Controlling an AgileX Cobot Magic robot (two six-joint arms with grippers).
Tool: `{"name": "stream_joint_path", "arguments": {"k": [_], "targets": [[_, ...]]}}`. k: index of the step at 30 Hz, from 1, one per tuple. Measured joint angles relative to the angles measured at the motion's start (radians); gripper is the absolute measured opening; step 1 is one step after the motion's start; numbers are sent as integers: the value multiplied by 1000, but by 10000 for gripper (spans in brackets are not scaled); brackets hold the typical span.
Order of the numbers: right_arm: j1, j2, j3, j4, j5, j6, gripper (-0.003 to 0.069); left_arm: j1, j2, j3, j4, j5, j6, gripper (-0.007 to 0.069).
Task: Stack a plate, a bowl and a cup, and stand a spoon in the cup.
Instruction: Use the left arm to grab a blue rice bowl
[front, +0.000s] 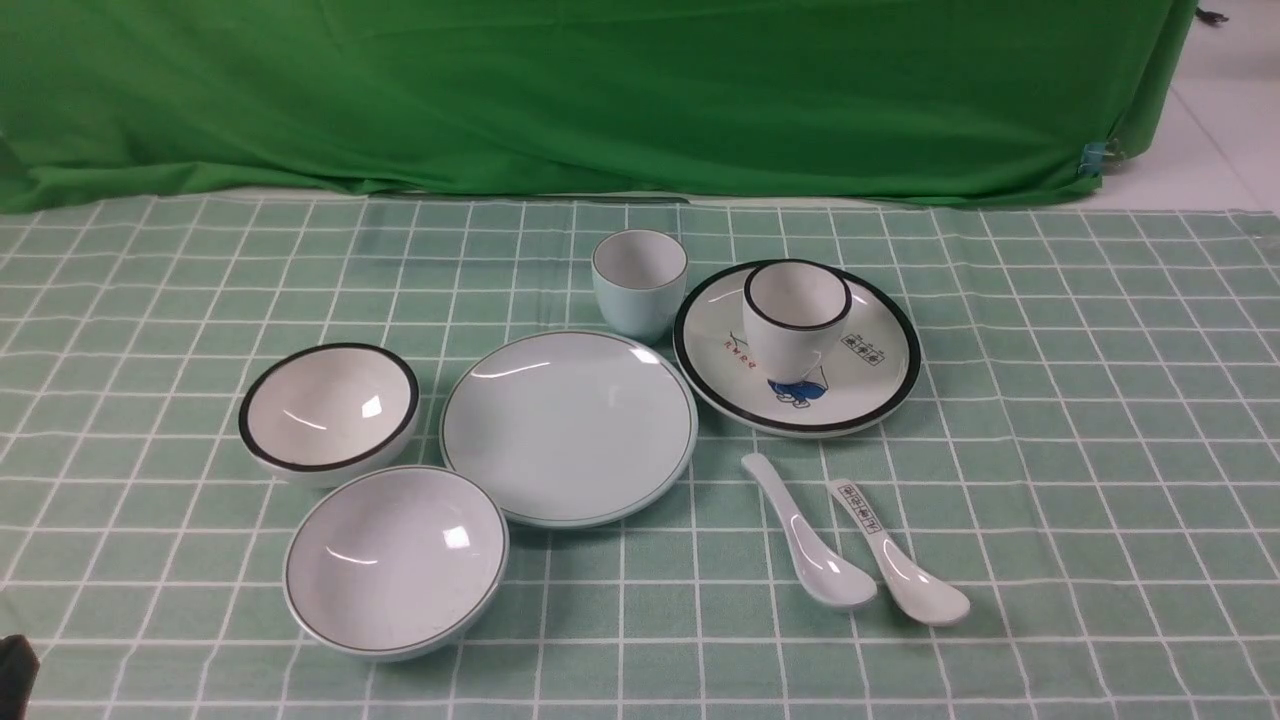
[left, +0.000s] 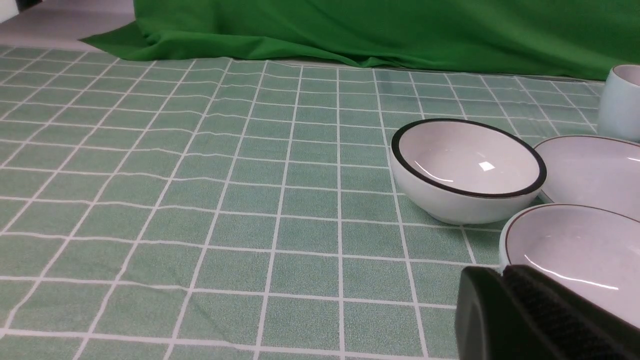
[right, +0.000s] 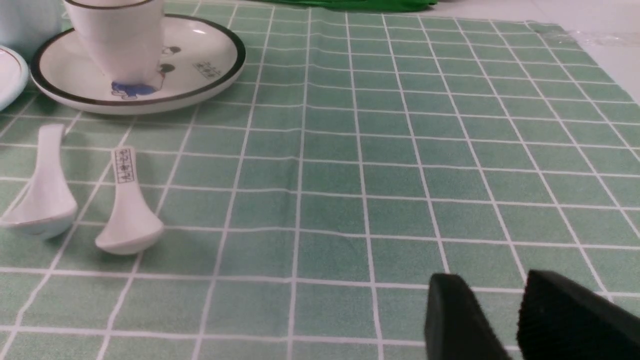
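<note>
counter (front: 1050, 450): checked cloth, only a black-rimmed cup stacked, on a black-rimmed plate. the plate (front: 568, 428) lies bare at centre. the bowl (front: 396, 560) sits at its near left, just beside a black-rimmed bowl (front: 328, 410). the cup (front: 639, 283) stands upright behind the plate. the spoon (front: 808, 535) lies flat at the near right, beside a printed spoon (front: 897, 555).

left end effector (left: 495, 272): low by the bowl; its fingers are shut. right end effector (right: 492, 280): fingers slightly apart, holding nothing, well clear of the spoon.

assessment: first step pending. the next move calls for gripping the bowl's rim, clearing its neighbour and centring it on the plate.
</note>
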Motion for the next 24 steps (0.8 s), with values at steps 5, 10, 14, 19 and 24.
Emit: {"name": "stream_joint_path", "arguments": {"k": [5,10,14,19,24], "targets": [[0,0,0,0,0,0,242,0,0,0,0,-6,0,17],[0,0,0,0,0,0,242,0,0,0,-119,-101,-40,17],[0,0,0,0,0,0,242,0,0,0,-390,-183,-123,17],[0,0,0,0,0,0,242,0,0,0,-583,-319,-183,17],[0,0,0,0,0,0,242,0,50,-155,-503,-75,-157,17]]}}
